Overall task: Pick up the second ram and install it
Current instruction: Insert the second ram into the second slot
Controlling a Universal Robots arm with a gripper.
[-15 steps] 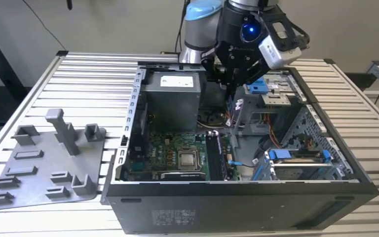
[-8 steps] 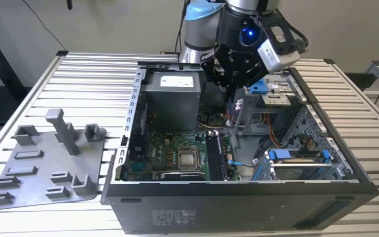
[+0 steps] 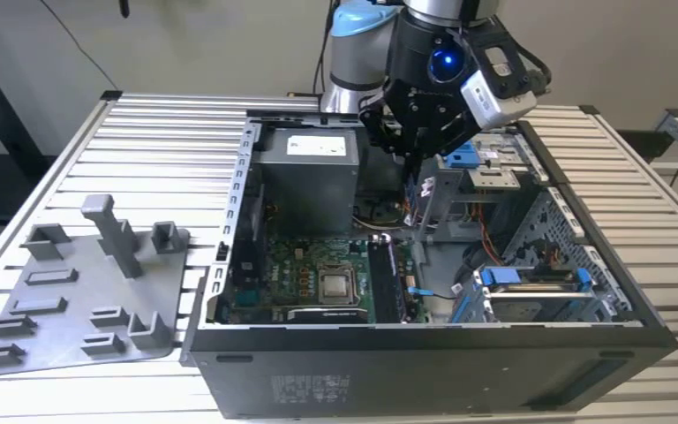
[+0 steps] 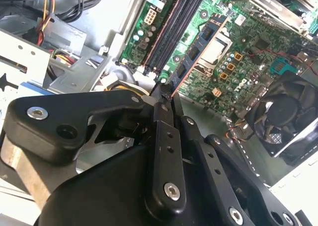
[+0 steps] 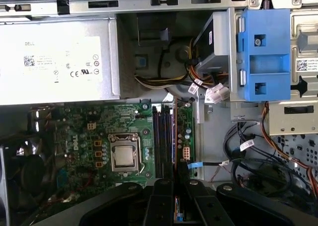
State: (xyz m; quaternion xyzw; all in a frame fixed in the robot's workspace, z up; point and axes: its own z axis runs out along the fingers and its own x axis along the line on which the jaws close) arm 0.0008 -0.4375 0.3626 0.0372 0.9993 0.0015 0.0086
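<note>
Gripper [image 4: 167, 93] fingers pinched tight on the ram [image 4: 194, 54], second wrist view, motherboard [image 4: 248, 47] beneath. First wrist view: ram edge-on, near the memory slots [image 5: 164, 136]. Exterior view: gripper above the open computer case [image 3: 433, 371]; grey tray [image 3: 68, 300] at the case's nine o'clock.

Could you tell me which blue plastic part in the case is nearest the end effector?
The blue latch on the drive cage, right beside the end effector that grips the second ram; the other blue bracket sits farther off.

Matt black gripper [image 4: 167, 89] bears shiny metal screws [image 4: 37, 113]; tray [image 3: 80, 309] is matt plastic
</note>
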